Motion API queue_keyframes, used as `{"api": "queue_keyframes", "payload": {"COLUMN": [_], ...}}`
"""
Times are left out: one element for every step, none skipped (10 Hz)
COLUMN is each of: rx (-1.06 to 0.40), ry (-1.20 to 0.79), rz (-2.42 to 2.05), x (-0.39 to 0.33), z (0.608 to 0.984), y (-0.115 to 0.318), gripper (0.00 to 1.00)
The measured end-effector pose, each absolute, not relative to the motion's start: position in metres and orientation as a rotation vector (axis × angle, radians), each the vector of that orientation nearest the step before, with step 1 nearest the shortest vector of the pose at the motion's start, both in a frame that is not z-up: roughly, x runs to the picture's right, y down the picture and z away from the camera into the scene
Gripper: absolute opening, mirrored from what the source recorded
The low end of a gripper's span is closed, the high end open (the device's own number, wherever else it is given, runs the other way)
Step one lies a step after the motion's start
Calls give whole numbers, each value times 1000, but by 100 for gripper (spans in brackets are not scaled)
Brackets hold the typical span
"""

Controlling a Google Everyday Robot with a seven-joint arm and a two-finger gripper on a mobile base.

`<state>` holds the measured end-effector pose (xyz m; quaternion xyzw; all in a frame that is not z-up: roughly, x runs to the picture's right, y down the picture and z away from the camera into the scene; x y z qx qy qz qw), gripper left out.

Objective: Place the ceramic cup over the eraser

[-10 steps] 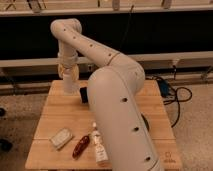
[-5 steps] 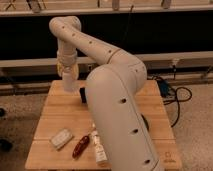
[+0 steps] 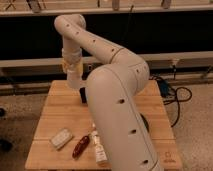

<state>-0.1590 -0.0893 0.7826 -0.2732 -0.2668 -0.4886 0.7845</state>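
My gripper hangs at the end of the white arm, over the back left part of the wooden table. A small white tapered shape sits at the gripper's end. It may be the ceramic cup, but I cannot tell it apart from the gripper. The eraser, a pale flat block, lies on the table's front left, well in front of the gripper and apart from it.
A red-brown oblong object lies right of the eraser. A clear bottle with a white cap lies beside it, against my arm's big link, which hides the table's middle. A dark round object peeks out at the right. Cables lie on the floor at the right.
The wrist and gripper have shifted slightly to the right over the back of the table. The objects on the table have not moved.
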Motion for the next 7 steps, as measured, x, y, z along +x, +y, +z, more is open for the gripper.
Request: {"api": "queue_keyframes", "payload": {"rx": [-591,-596,-601,-604,-607,-609,-613], "ry": [-562,-551,-545,-541,-539,-540,-543], "rz": [-1037,-1022,-1011,-1000,-996,-992,-993], "x": [-149,-139,-131,-123,-118,-113,-112], "z": [786,789,791,792,792,791,790], "y": [-93,-94,-94,-93,-92,-90,-86], "gripper": [0,0,0,0,0,0,0]}}
